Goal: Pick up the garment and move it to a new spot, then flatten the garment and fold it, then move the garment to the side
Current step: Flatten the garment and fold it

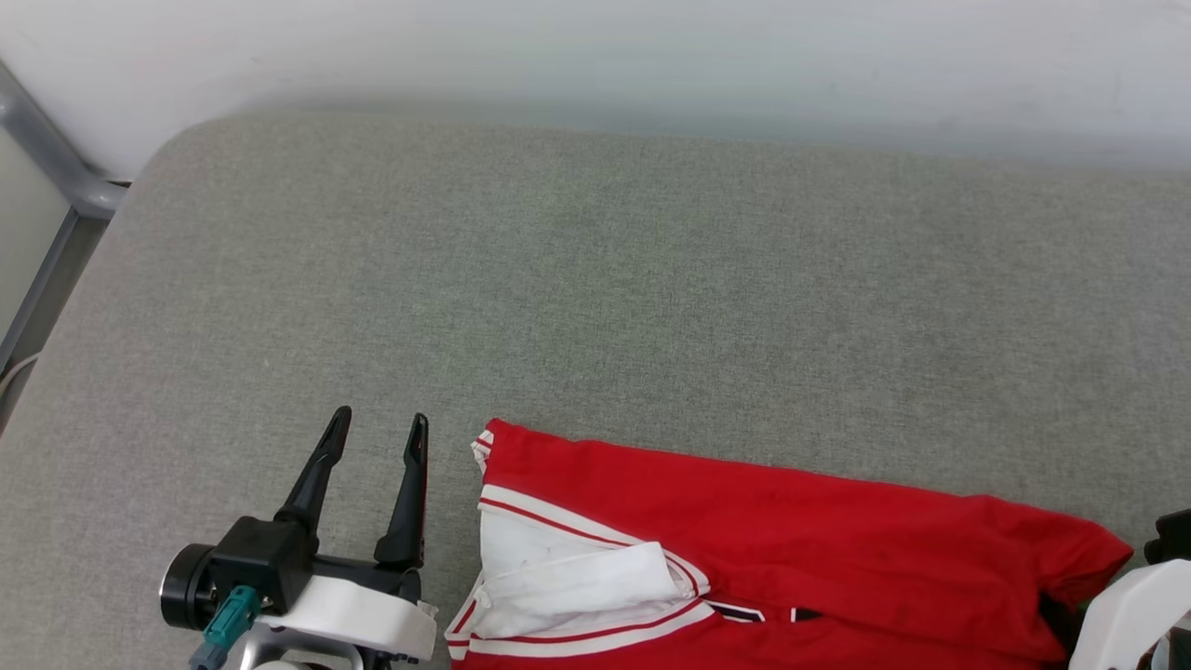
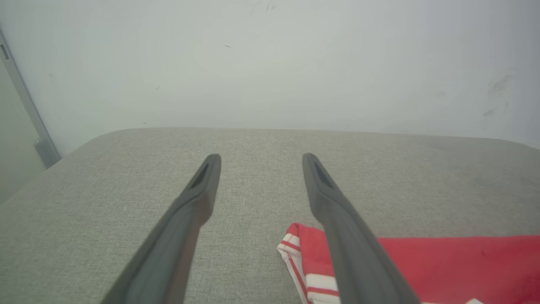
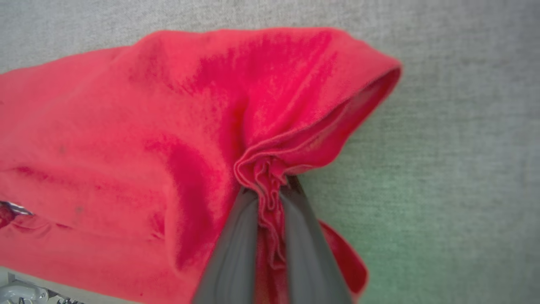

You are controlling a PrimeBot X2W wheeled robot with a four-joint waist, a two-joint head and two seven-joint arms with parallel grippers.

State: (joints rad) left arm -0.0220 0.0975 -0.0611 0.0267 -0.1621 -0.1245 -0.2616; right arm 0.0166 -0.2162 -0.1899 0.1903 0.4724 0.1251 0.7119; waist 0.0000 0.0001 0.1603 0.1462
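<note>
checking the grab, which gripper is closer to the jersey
Right. The right gripper is shut on a bunched red edge of the jersey. The left gripper is open beside the jersey's white-trimmed end, apart from it.

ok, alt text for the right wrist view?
The right gripper has its two dark fingers pinched shut on a bunched fold of the red garment. The rest of the garment spreads to the left over a grey fabric surface.
</note>
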